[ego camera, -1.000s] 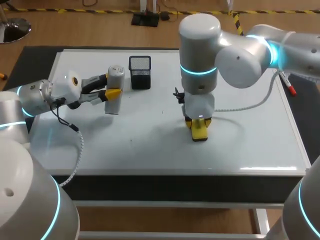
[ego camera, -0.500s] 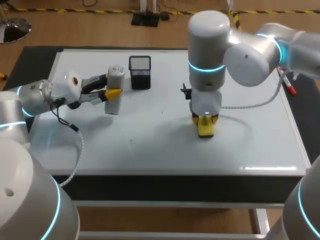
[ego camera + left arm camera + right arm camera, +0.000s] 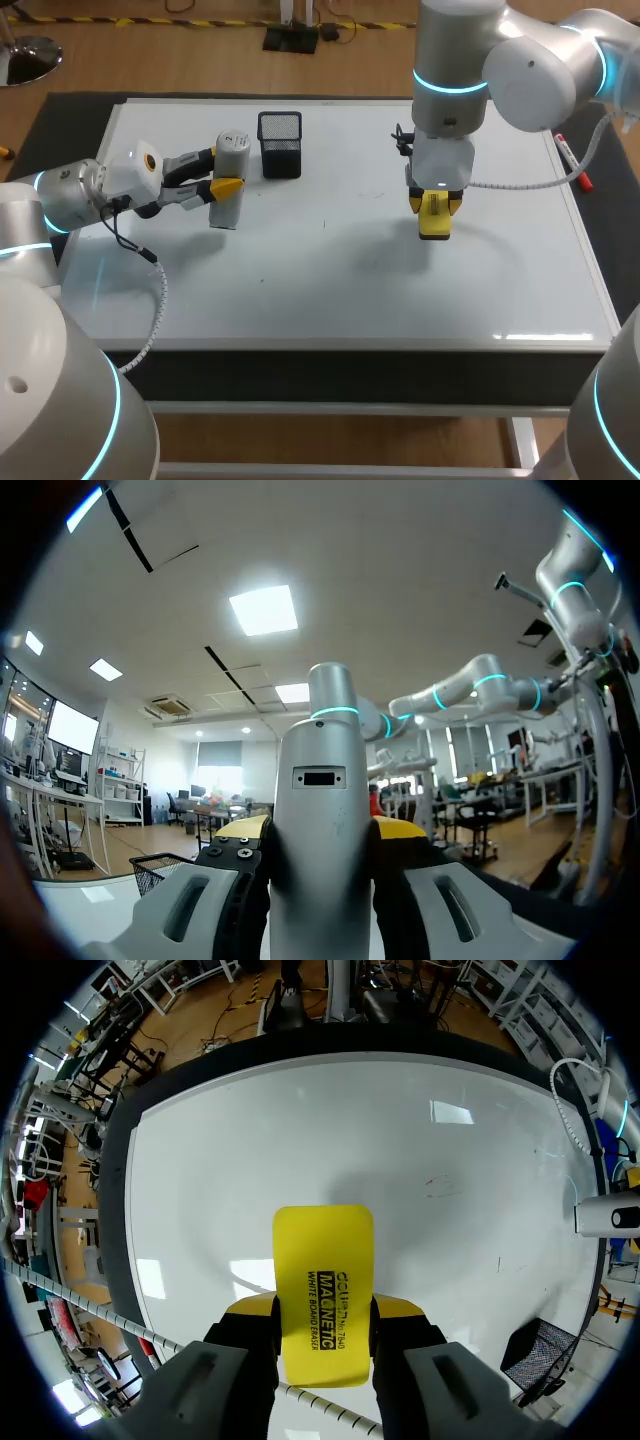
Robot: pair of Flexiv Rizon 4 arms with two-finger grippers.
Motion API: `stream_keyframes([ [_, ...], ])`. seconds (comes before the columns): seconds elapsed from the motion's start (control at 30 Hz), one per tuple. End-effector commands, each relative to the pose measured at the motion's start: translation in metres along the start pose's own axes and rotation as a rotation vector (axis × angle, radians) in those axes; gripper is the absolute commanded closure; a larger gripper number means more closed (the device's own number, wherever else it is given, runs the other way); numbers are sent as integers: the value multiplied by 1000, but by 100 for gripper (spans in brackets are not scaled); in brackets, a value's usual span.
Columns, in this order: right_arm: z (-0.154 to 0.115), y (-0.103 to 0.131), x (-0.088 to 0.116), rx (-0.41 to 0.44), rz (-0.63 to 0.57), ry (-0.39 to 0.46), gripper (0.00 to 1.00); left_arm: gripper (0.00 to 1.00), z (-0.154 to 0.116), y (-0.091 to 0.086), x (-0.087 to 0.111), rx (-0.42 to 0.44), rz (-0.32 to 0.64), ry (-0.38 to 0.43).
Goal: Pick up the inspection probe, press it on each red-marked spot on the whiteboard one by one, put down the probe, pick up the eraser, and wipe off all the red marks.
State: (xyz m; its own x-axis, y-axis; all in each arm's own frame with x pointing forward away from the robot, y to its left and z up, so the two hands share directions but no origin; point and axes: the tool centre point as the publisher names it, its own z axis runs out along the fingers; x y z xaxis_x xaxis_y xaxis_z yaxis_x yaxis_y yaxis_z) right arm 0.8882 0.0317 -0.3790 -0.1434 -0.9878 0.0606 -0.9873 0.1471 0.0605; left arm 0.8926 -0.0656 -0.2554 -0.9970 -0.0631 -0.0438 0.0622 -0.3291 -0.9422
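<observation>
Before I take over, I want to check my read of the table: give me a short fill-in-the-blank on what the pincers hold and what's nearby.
The left pincer is shut on the probe, beside the ___ mesh basket. The right pincer is shut on the ___ eraser. A red pen lies by the whiteboard edge on the ___ arm's side.
Missing words: black; yellow; right.

The left arm (image 3: 70, 195) and right arm (image 3: 520, 80) are glossy silver-white tubes with bulbous joints ringed in glowing cyan. A black cable (image 3: 133, 246) loops off the left arm toward 5 o'clock, and a pale cable (image 3: 520, 186) trails from the right arm. The left pincer (image 3: 222, 170) and right pincer (image 3: 434, 215) have grey fingers, yellow tips and small black screws.
</observation>
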Motion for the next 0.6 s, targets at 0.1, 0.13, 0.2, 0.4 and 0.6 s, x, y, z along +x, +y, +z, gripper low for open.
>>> stream_keyframes([
  [0.1,-1,2,3,5,-3,-1,100,100,0,1,-1,4,0,3],
  [0.13,-1,2,3,5,-3,-1,100,100,0,1,-1,4,0,3],
  [0.2,-1,2,3,5,-3,-1,100,100,0,1,-1,4,0,3],
  [0.4,-1,-4,3,6,-4,-9,100,100,0,1,-1,4,0,3],
  [0.6,8,-59,-15,15,-85,-11,100,100,0,1,-1,4,0,3],
])
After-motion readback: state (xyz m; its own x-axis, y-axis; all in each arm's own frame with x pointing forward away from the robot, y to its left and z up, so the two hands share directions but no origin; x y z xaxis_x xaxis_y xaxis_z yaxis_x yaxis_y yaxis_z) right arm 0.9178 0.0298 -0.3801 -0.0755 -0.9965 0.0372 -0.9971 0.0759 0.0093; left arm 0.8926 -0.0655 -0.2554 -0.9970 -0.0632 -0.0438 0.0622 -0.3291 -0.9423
